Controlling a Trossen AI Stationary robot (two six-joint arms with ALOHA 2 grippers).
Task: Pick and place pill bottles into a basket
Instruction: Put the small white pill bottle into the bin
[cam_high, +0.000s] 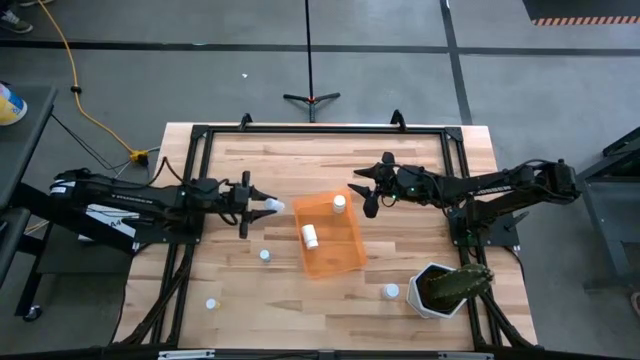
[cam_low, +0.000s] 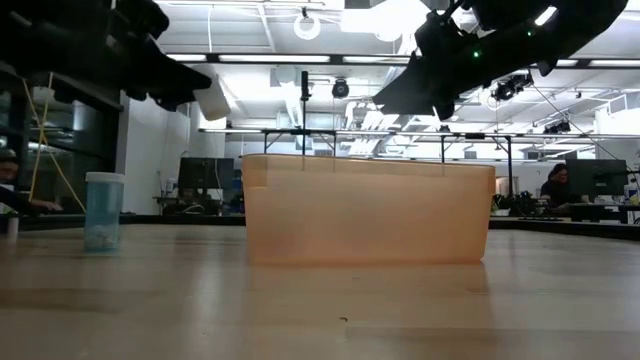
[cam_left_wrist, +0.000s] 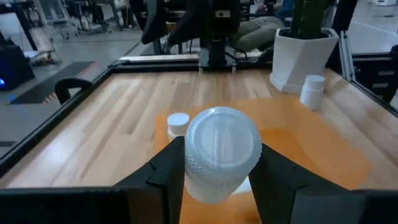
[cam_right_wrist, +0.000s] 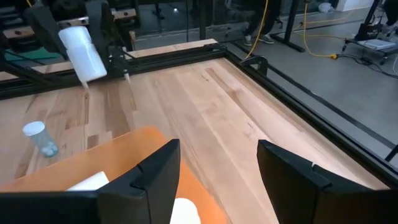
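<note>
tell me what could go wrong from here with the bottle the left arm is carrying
The left claw holds a pill bottle short of the orange basket; released now, it would likely land on the table. The open right claw hangs over the basket's far end, so the two arms might crowd each other there.

Overhead and table-level cameras (wrists close) share the basket (cam_high: 331, 235).

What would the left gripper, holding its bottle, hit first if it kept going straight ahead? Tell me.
Probably the basket: the left gripper points across the table at its near edge, holding a pill bottle. It looks raised, so it may pass over the rim.
</note>
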